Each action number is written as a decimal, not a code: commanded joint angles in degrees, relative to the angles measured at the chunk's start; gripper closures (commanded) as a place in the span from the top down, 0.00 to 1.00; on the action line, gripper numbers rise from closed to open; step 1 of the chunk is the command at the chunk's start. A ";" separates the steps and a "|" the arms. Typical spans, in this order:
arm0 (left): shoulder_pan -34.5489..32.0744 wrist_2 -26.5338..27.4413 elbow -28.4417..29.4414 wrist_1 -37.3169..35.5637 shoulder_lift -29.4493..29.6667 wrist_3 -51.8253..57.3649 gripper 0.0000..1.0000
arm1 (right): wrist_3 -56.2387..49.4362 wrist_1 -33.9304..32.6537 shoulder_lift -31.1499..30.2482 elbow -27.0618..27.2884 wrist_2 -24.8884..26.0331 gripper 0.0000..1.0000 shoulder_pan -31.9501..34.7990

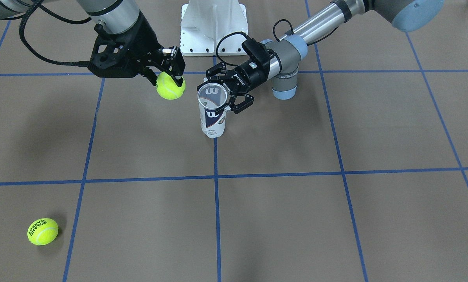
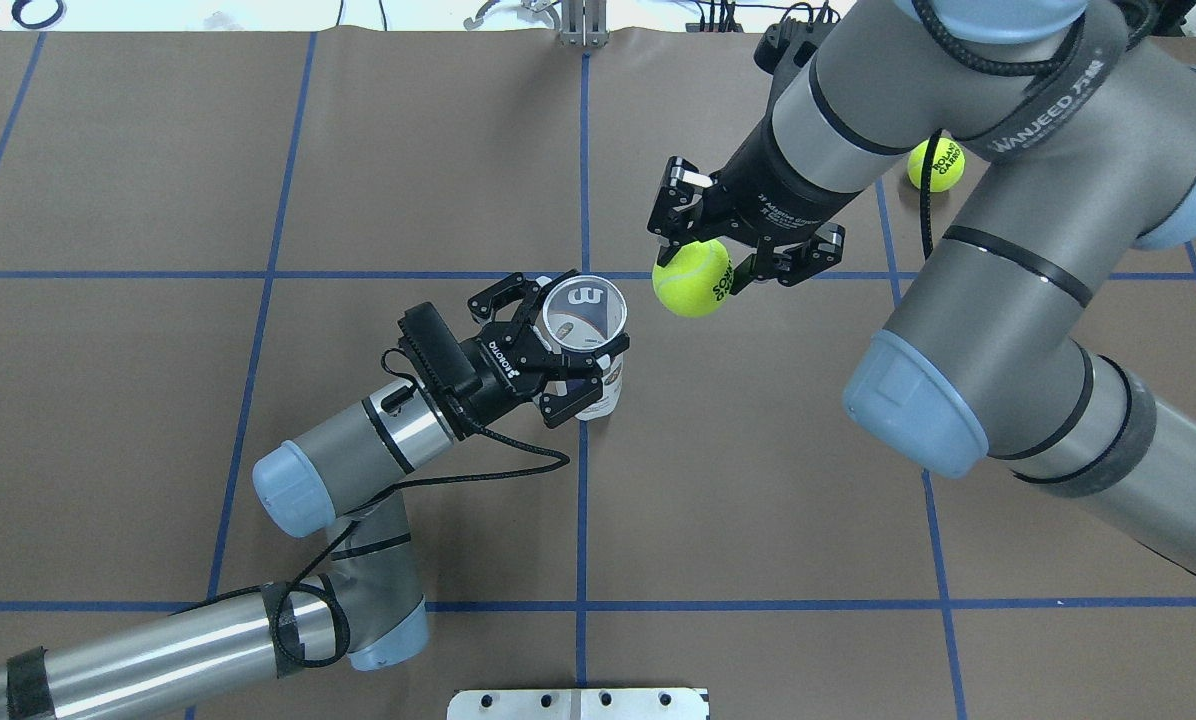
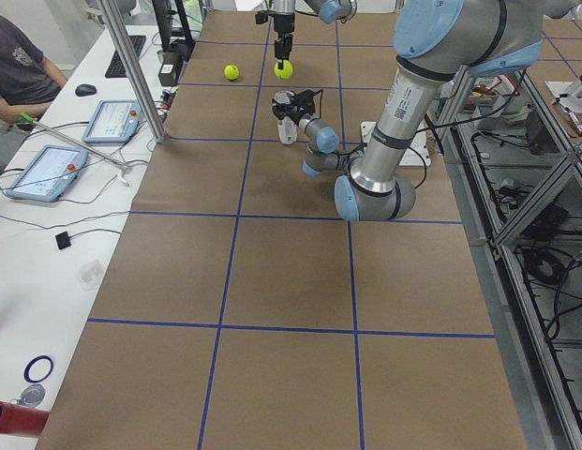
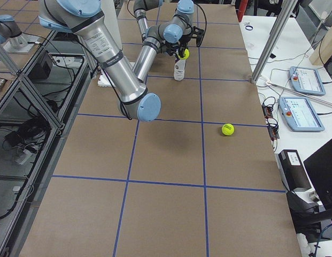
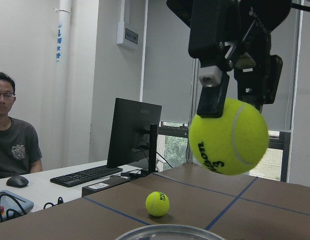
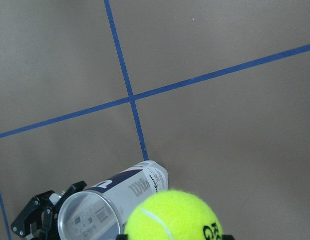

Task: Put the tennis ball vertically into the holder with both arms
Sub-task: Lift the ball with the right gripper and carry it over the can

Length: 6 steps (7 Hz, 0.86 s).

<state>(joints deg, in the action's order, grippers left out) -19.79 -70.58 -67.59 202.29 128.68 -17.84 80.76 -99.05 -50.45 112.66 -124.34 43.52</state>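
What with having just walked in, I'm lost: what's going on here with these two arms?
The left claw grips the holder near its open top; the holder stands upright on the table. The right claw holds a tennis ball in the air beside the opening, not yet above it. A second ball lies loose on the table, well off to the robot's right.

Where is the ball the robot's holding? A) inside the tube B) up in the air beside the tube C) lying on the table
B: the right gripper holds the ball in the air beside the open top of the tube, not in it.
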 commanded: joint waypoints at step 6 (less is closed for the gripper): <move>0.19 0.00 0.00 0.03 -0.10 0.00 0.89 | 4.58 0.09 6.05 -4.11 3.75 0.00 -4.14</move>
<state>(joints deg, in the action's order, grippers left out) -19.62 -70.59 -67.59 202.32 128.59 -17.84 84.74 -98.98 -45.54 109.47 -121.45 40.23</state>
